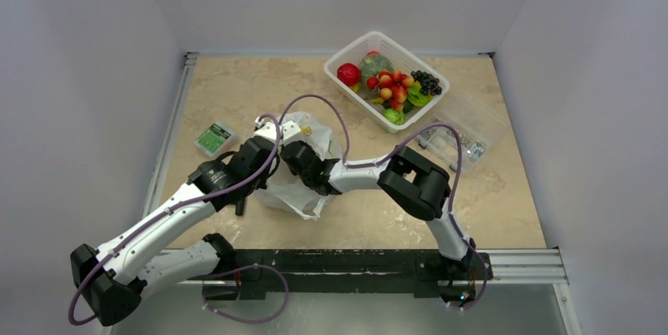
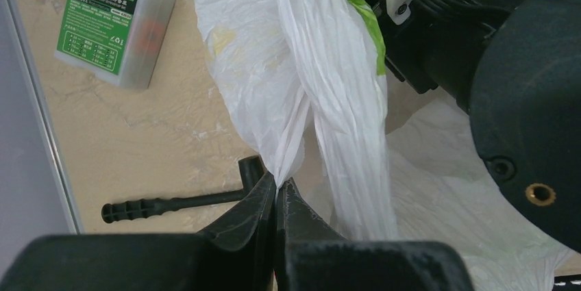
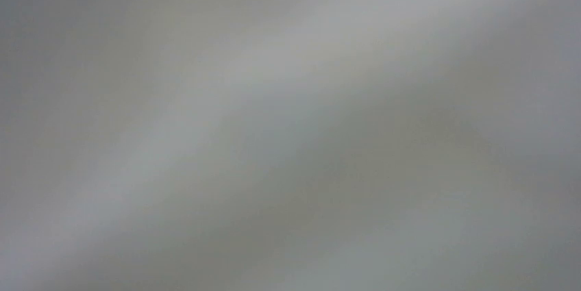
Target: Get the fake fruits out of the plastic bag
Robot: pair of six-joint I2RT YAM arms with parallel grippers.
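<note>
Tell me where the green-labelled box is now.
Top view: the green-labelled box lies on the table, close to its left rail, just left of the plastic bag and not touching it. The left wrist view shows it upper left.

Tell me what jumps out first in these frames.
The crumpled white plastic bag mid-table draws the eye first. The left gripper is pinched shut on a twisted fold of it. Next comes the splash of colour at the far right, where bright fake fruits are heaped in a white basket. The right wrist view shows only grey blur.
</note>
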